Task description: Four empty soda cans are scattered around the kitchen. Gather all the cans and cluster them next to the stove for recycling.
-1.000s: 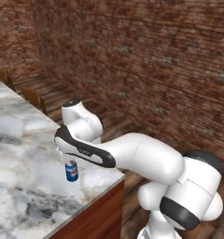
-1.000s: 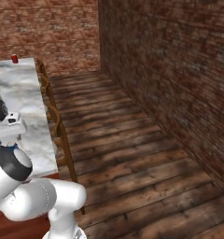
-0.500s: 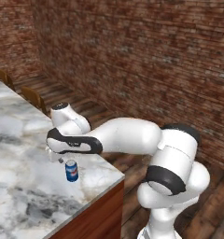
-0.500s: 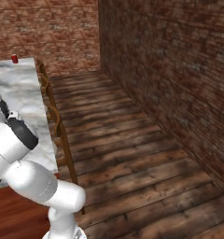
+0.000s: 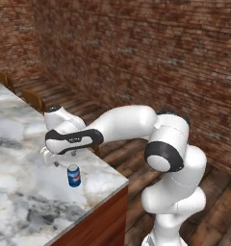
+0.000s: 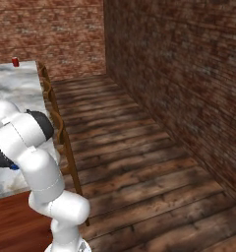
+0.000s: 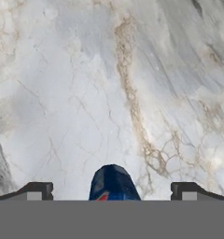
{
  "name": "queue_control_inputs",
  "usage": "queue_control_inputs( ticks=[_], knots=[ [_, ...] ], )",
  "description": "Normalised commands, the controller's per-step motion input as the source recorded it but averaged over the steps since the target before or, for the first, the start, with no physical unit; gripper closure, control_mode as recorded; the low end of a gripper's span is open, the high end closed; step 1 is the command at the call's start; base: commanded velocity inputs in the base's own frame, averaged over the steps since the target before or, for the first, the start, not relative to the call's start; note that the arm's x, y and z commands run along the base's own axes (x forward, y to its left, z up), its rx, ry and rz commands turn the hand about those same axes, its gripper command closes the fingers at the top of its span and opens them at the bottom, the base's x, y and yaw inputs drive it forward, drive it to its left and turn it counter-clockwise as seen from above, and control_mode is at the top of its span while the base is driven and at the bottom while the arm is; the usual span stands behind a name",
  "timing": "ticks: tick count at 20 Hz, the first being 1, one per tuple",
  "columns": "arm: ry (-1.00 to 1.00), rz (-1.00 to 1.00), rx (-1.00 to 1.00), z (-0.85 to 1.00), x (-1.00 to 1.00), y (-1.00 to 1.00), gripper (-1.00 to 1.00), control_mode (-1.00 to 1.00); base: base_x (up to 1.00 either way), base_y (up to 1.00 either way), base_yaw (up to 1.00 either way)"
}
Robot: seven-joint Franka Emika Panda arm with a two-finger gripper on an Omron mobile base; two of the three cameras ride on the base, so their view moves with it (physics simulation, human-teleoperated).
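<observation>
Desk: grey-white marble top with brown veining, wooden side panel. Blue soda can stands upright on it near the front corner. Red soda can stands upright at the far end, well apart from the blue one.

Looking down on a marble counter, blue soda can sitting between wide-spread fingertips of the gripper, touching neither.
</observation>
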Motion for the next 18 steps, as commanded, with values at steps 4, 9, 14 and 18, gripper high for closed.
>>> queue_control_inputs(
  ticks=[4,9,14,18],
  knots=[
    [0.00,0.00,0.00,-0.05,-0.32,-0.22,-1.00,-1.00,0.00,0.00,0.00],
    [0.00,0.00,0.00,-0.03,-0.19,-0.43,-1.00,-1.00,0.00,0.00,0.00],
    [0.00,0.00,0.02,-0.15,-0.29,-0.61,-1.00,-1.00,0.00,0.00,0.00],
    [0.00,-0.01,0.05,-0.28,-0.66,-0.12,-1.00,-1.00,0.00,0.00,0.00]
  ],
)
